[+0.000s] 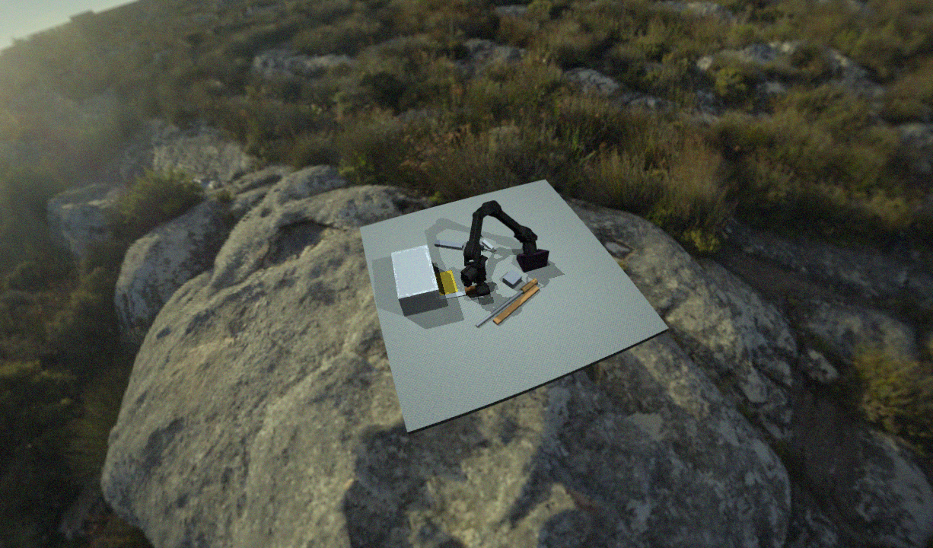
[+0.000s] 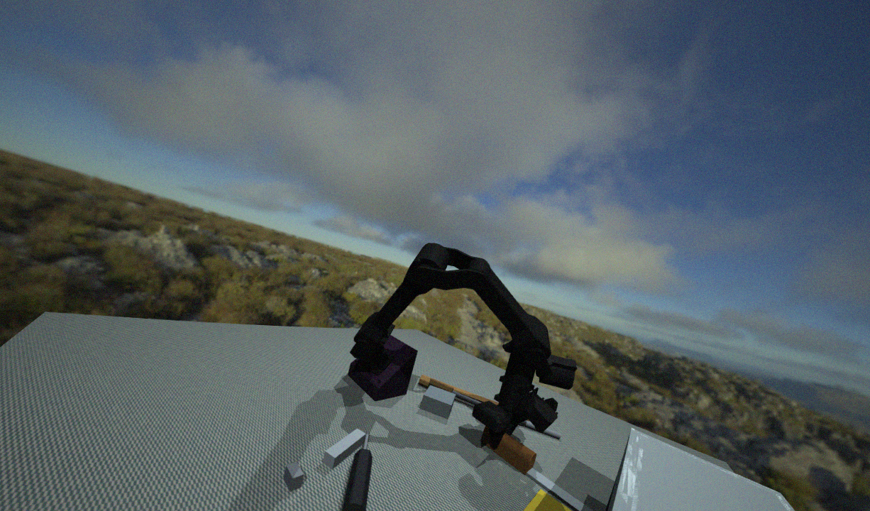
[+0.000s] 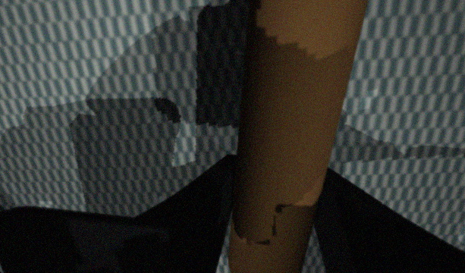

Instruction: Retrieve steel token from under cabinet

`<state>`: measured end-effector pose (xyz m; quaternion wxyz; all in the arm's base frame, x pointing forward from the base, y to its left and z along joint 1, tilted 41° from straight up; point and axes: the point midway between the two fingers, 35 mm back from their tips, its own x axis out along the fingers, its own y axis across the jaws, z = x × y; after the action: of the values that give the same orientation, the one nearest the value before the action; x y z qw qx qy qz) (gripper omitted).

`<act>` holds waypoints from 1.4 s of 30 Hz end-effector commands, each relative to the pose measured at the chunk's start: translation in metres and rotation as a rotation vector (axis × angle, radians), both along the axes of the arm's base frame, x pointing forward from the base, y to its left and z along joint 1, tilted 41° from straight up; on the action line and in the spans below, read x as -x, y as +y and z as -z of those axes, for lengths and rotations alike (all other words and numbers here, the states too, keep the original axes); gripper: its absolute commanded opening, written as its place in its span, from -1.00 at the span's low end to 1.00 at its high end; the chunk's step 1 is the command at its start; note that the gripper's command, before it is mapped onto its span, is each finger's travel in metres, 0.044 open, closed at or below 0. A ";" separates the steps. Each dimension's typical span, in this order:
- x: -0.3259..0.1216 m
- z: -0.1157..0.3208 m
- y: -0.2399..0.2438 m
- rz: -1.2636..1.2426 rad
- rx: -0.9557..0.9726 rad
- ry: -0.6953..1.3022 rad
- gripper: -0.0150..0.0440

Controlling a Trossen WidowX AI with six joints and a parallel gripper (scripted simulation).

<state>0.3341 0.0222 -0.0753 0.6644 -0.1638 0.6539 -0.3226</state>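
Note:
My gripper (image 1: pixel 472 291) (image 2: pixel 492 438) (image 3: pixel 272 168) is shut on the brown handle (image 2: pixel 516 452) (image 3: pixel 296 114) of a tool, low over the table. Its thin pale blade (image 1: pixel 454 294) (image 2: pixel 552 487) reaches toward the cabinet. The cabinet (image 1: pixel 415 269) (image 2: pixel 685 476) is a pale box with a dark front. The yellow marked area (image 1: pixel 447 281) (image 2: pixel 546 502) lies in front of it, beside the blade. Whether the blade's far tip is under the cabinet cannot be told. The steel token is not visible in any view; the space under the cabinet is hidden.
A grey rod (image 1: pixel 495 313) and an orange-brown bar (image 1: pixel 516 305) lie on one side of the arm. A grey block (image 1: pixel 511 278) (image 2: pixel 437 401) lies near the arm's base. A dark-handled tool (image 2: pixel 360 477), a pale block (image 2: pixel 344 448) and a small cube (image 2: pixel 294 475) lie on the other side.

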 end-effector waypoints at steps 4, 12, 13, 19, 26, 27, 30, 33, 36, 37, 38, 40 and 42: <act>-0.011 -0.001 -0.002 0.000 -0.003 -0.002 -0.49; -0.019 -0.002 -0.004 0.000 -0.003 -0.003 -0.49; -0.020 -0.002 -0.004 0.000 -0.003 -0.003 -0.49; -0.026 -0.003 -0.006 0.000 -0.003 -0.003 -0.49; -0.033 -0.004 -0.007 0.000 -0.003 -0.004 -0.49; -0.034 -0.004 -0.007 0.000 -0.003 -0.004 -0.49; -0.037 -0.005 -0.008 0.000 -0.003 -0.004 -0.49; -0.040 -0.005 -0.009 0.000 -0.003 -0.004 -0.49; -0.043 -0.005 -0.009 0.000 -0.003 -0.004 -0.49; -0.044 -0.006 -0.010 0.000 -0.003 -0.004 -0.49; -0.045 -0.006 -0.010 0.000 -0.003 -0.004 -0.49; -0.047 -0.006 -0.010 0.000 -0.003 -0.005 -0.49; -0.049 -0.006 -0.011 0.000 -0.002 -0.005 -0.49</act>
<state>0.3769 0.0129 -0.0699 0.6650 -0.1632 0.6532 -0.3232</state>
